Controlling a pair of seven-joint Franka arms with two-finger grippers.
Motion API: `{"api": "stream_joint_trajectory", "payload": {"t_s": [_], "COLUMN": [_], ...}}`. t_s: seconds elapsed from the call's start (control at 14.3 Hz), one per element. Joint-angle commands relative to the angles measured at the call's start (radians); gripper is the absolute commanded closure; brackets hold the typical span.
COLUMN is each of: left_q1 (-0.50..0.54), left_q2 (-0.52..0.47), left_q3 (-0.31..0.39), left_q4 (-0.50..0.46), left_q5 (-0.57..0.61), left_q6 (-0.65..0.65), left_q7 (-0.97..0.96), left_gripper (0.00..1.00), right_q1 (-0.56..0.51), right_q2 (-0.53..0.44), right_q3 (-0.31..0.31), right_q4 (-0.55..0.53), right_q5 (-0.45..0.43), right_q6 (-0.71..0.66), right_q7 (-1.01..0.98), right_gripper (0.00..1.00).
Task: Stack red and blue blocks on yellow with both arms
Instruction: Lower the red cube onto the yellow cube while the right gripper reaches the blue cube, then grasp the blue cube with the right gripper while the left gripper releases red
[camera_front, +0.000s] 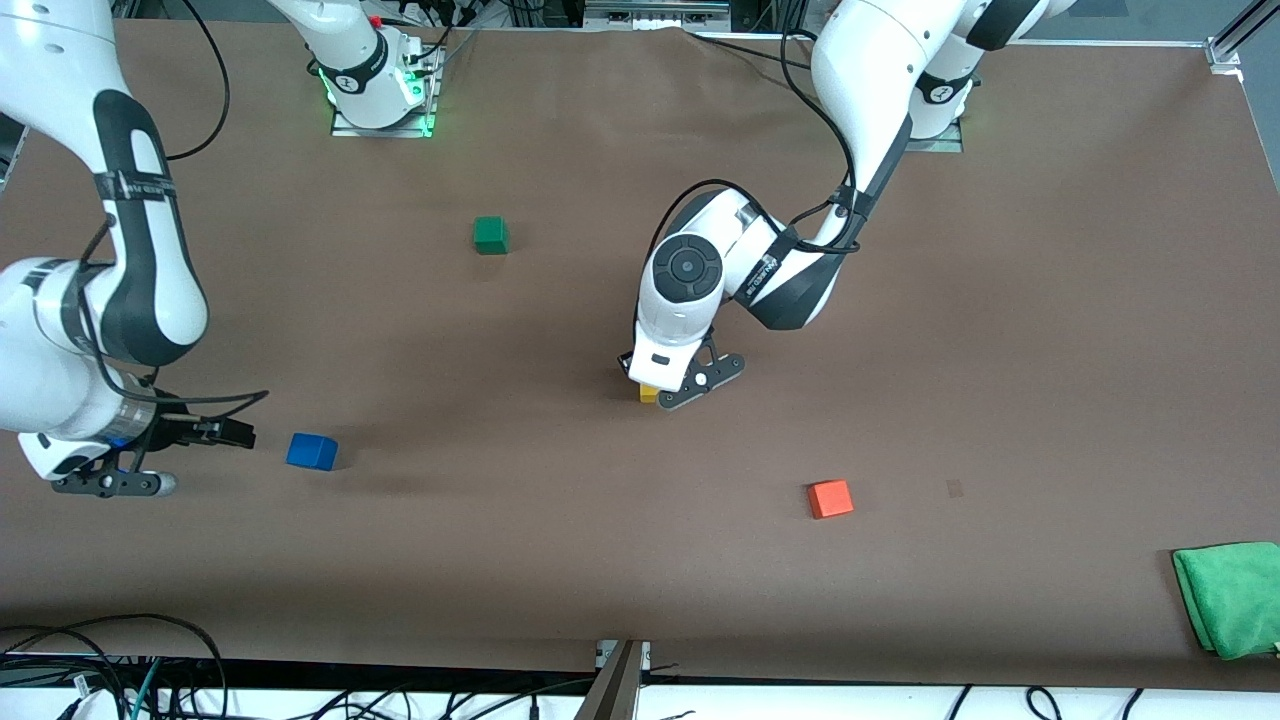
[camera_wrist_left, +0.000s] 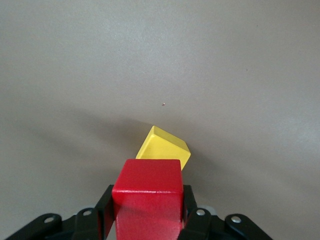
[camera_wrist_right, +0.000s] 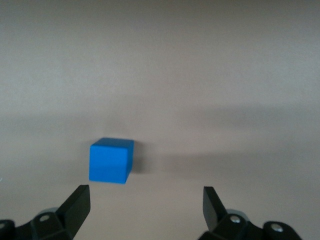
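My left gripper (camera_front: 662, 388) is shut on the crimson red block (camera_wrist_left: 147, 192), low over the middle of the table. The red block is hidden under the hand in the front view. The yellow cube (camera_wrist_left: 164, 146) sits on the table, partly covered by the red block; one corner of it shows under the hand in the front view (camera_front: 649, 394). I cannot tell whether the two touch. The blue block (camera_front: 311, 451) lies on the table toward the right arm's end. My right gripper (camera_front: 232, 434) is open and empty beside it. In the right wrist view the blue block (camera_wrist_right: 111, 160) lies just ahead of the open gripper (camera_wrist_right: 145, 194), off toward one finger.
A green cube (camera_front: 490, 234) lies nearer the robots' bases. A lighter orange-red cube (camera_front: 830, 498) lies nearer the front camera than the yellow cube. A folded green cloth (camera_front: 1230, 597) lies at the table's front corner at the left arm's end.
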Motion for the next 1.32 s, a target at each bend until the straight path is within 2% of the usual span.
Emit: {"api": "stream_joint_trajectory", "payload": {"t_s": [0.0,0.49,0.7,1.05,1.25], "left_q1": [-0.002,0.007,0.007,0.007,0.007], "left_q2": [0.019,0.087,0.09,0.088,0.087], "left_q3": [0.008,0.012,0.015,0.015,0.017], "left_q4": [0.02,0.121,0.119,0.107,0.104], "left_q5": [-0.018,-0.033,-0.033,-0.027,-0.021], "left_q6": [0.006,0.006,0.003,0.003,0.0], "left_q7": [-0.01,-0.068,-0.056,-0.054,-0.056], "left_gripper": [1.0,1.0,1.0,1.0,1.0], "right_q1": [0.004,0.057,0.073,0.074,0.074], "right_q2": [0.036,0.085,0.105,0.108,0.108], "right_q3": [0.004,0.006,0.006,0.006,0.008], "right_q4": [0.007,-0.007,-0.01,-0.114,-0.122], "right_q5": [0.018,0.02,0.02,0.02,0.02], "right_q6": [0.052,0.13,0.167,0.276,0.282], "right_q7": [0.015,0.097,0.144,0.144,0.144], "right_gripper": [0.0,0.0,0.0,0.0,0.0]}}
